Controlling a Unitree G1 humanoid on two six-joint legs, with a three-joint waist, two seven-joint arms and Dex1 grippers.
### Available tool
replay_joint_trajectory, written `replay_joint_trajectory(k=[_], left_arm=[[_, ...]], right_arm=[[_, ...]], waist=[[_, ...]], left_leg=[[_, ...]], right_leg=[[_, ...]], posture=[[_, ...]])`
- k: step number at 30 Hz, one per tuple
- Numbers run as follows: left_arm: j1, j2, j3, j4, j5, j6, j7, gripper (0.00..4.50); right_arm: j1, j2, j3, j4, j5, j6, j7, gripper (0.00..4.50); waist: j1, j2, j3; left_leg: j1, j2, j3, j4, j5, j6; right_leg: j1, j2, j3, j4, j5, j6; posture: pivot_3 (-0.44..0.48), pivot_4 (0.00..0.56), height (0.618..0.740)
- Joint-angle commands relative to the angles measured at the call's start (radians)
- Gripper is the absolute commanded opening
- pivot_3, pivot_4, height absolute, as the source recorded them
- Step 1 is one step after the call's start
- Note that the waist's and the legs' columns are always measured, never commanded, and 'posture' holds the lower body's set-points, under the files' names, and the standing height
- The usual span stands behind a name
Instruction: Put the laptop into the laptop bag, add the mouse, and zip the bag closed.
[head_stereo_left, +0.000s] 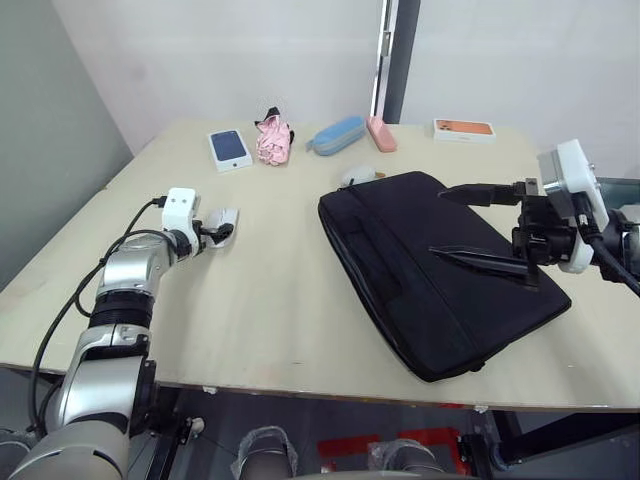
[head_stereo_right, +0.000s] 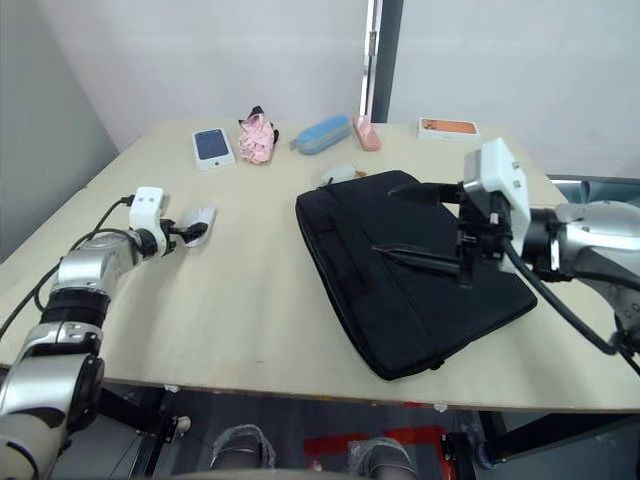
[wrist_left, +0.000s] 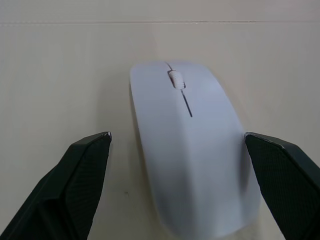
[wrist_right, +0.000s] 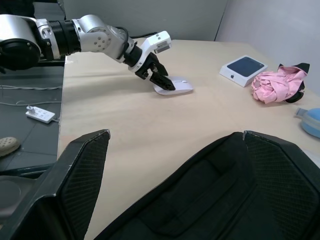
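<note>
Nearest me, laptop bag (head_stereo_left: 440, 270): black, lying flat on the worktop (head_stereo_left: 270, 290) toward my right side. Right tool (head_stereo_left: 487, 225): poised over the bag, fingers spread wide, gripping nothing. Left tool (wrist_left: 182, 165): low over the worktop at my left, fingers parted to either side of the mouse (wrist_left: 192, 150), not pressing it. Mouse: white, flat on the worktop, well apart from the bag. Far edge: blue-topped white box (head_stereo_left: 230, 148), pink bundle (head_stereo_left: 273, 140), blue case (head_stereo_left: 337, 135).

Pale tabletop (head_stereo_left: 270, 300) bearing the black laptop bag (head_stereo_left: 430, 270), white mouse (head_stereo_left: 222, 222), blue-topped box (head_stereo_left: 230, 148), pink bundle (head_stereo_left: 273, 140), blue case (head_stereo_left: 337, 135) and orange box (head_stereo_left: 464, 129).
</note>
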Motion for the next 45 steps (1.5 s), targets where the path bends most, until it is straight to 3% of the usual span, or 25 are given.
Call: replay_joint_trajectory(k=[1, 14, 19, 25, 32, 36, 40, 45], left_arm=[[-0.051, -0.007, -0.003, 0.037, 0.015, -0.037, -0.001, 4.48], [-0.170, -0.023, -0.062, 0.402, 0.114, -0.175, -0.033, 4.48], [-0.188, -0.019, -0.076, 0.450, 0.136, -0.228, -0.090, 2.92], [-0.176, 0.012, -0.108, 0.442, 0.171, -0.291, -0.200, 2.87], [-0.113, 0.089, -0.214, 0.312, 0.198, -0.446, -0.603, 2.87], [-0.029, 0.154, -0.261, 0.132, 0.156, -0.550, -0.911, 2.87], [0.029, 0.154, -0.289, -0.010, 0.143, -0.558, -0.996, 2.87], [0.084, 0.111, -0.274, -0.177, 0.078, -0.468, -0.999, 2.87]], right_arm=[[0.003, -0.020, -0.058, -0.039, 0.039, 0.005, -0.021, 4.50], [-0.013, 0.009, -0.041, -0.044, 0.108, -0.002, -0.107, 4.50], [-0.022, 0.019, -0.032, -0.047, 0.134, -0.003, -0.139, 4.50], [-0.018, 0.060, 0.010, -0.068, 0.148, 0.001, -0.215, 4.50], [-0.107, 0.202, 0.211, -0.050, 0.098, 0.063, -0.460, 4.50], [-0.195, 0.353, 0.387, 0.006, 0.025, 0.204, -0.707, 4.50], [-0.235, 0.453, 0.517, 0.062, -0.129, 0.304, -0.857, 4.50], [-0.239, 0.527, 0.637, 0.081, -0.267, 0.357, -0.904, 4.50]], waist=[[0.000, 0.000, 0.000], [0.000, 0.000, 0.000], [-0.001, 0.000, 0.000], [0.001, 0.000, 0.000], [-0.004, 0.001, 0.000], [-0.018, 0.001, 0.000], [-0.006, 0.001, 0.001], [-0.003, 0.002, 0.001]], left_leg=[[0.000, 0.000, 0.000, 0.000, 0.000, 0.000], [0.002, -0.001, 0.000, 0.000, 0.000, 0.000], [0.002, -0.001, 0.000, 0.000, 0.000, 0.000], [0.001, -0.003, -0.001, -0.004, 0.001, -0.001], [0.001, -0.004, -0.001, -0.009, 0.003, -0.005], [0.000, -0.003, 0.000, -0.015, 0.004, -0.008], [-0.001, -0.003, 0.001, -0.020, 0.006, -0.011], [-0.002, -0.004, 0.001, -0.023, 0.006, -0.011]], right_leg=[[0.000, 0.000, 0.000, 0.000, 0.000, 0.000], [0.003, -0.001, 0.000, 0.000, 0.000, 0.000], [0.003, -0.001, 0.000, 0.000, 0.000, 0.001], [0.003, -0.003, -0.001, -0.005, 0.000, 0.001], [0.002, -0.004, -0.002, -0.009, 0.000, 0.002], [0.001, -0.003, -0.002, -0.012, 0.000, 0.002], [-0.004, -0.002, -0.002, -0.012, 0.000, 0.001], [-0.005, -0.002, -0.003, -0.014, 0.000, 0.002]], posture=[[0.000, 0.150, 0.740], [0.000, 0.150, 0.740], [0.000, 0.150, 0.740], [0.000, 0.150, 0.740], [0.000, 0.150, 0.740], [0.000, 0.150, 0.740], [0.000, 0.150, 0.740], [0.000, 0.150, 0.740]])
